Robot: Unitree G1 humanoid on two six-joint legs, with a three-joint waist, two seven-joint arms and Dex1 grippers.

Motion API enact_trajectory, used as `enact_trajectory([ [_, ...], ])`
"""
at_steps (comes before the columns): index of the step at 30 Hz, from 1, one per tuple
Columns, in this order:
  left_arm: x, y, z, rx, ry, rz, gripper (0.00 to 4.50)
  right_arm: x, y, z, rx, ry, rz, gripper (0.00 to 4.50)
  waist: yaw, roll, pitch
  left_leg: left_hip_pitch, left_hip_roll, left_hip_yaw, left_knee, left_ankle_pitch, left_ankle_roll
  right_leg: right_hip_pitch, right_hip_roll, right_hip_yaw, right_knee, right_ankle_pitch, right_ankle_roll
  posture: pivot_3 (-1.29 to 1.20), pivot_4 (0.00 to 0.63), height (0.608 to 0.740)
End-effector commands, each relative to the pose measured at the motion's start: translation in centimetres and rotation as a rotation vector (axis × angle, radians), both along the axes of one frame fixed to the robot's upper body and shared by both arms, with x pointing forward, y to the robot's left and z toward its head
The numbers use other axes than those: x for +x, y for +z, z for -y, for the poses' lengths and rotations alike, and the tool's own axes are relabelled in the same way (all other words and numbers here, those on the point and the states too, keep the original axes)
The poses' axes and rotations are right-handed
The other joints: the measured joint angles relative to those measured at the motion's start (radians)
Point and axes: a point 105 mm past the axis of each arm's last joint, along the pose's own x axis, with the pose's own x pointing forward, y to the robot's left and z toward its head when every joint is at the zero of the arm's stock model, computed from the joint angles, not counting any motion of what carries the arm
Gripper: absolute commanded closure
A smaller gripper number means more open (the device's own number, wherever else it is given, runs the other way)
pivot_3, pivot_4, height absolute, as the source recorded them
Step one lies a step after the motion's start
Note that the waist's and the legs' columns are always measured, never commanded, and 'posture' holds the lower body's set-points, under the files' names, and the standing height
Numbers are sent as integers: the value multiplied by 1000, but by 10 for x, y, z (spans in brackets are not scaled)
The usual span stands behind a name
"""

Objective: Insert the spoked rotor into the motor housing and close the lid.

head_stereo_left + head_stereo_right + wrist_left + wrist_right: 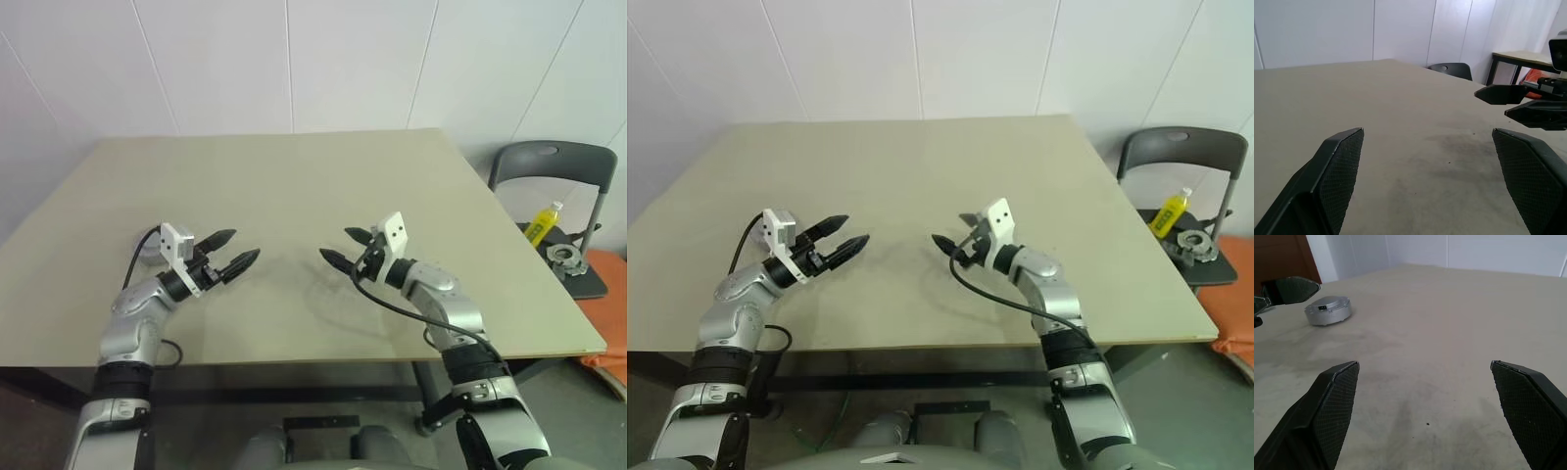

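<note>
While both tools, left tool (233,258) and right tool (346,247), hover apart and empty: risk of knocking the silver round casing (1328,310) at frame left off the tabletop (323,186).

Your left hand (846,234) and right hand (952,233) hang just above the beige table (921,176), fingers spread wide, tips facing each other across a bare gap, nothing held. A grey folding chair (1185,157) beside the table's right edge carries a yellow bottle (1171,211) and a small metal part (1195,245).
</note>
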Motion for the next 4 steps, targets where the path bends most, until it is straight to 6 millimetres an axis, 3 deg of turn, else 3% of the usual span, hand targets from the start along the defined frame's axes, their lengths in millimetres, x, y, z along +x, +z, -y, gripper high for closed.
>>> enact_trajectory([
  [1,2,12,1,13,-1,58,30,3,27,1,27,13,89,0,0,0,0,0,0,0,0,0,0,0,0,0,0,0,0,0,0,740],
  [4,2,12,1,11,3,59,30,3,29,4,26,9,91,0,1,0,0,0,0,0,0,0,0,0,0,0,0,0,0,0,0,740],
])
